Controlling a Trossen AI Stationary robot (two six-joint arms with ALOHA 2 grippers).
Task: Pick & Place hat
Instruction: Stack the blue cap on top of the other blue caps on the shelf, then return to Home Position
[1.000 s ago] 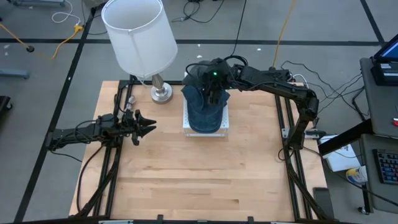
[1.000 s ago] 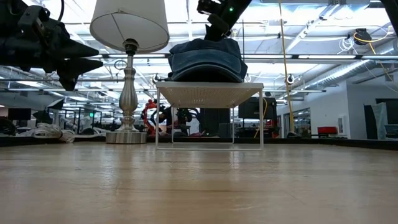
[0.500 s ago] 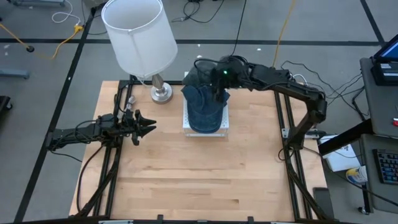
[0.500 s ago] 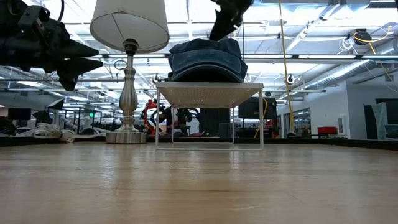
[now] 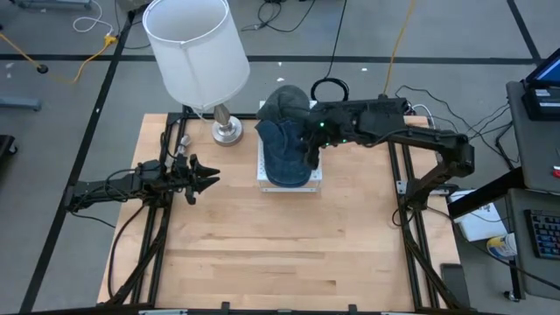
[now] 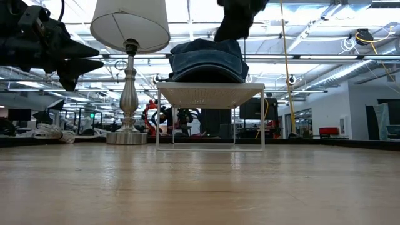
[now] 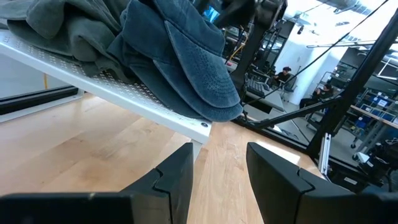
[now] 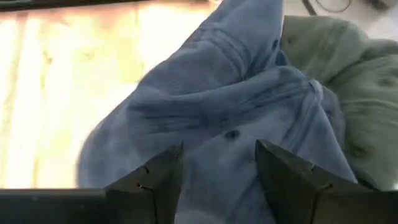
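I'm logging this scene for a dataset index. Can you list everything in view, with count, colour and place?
Blue denim hat: one, dark blue, on the white rack at the table's far middle.
Grey-green cloth hat: one, olive grey, beside the blue one on the same rack.
White perforated metal rack: one, white, standing on thin legs at the far middle of the table.
Table lamp with white shade: one, white shade on a silver stem, far left corner.
Light wooden table: one, pale wood.
Left pincer: one, black, open, hovering over the table's left side, away from the rack.
Right pincer: one, black, open, just above the blue hat's right side.
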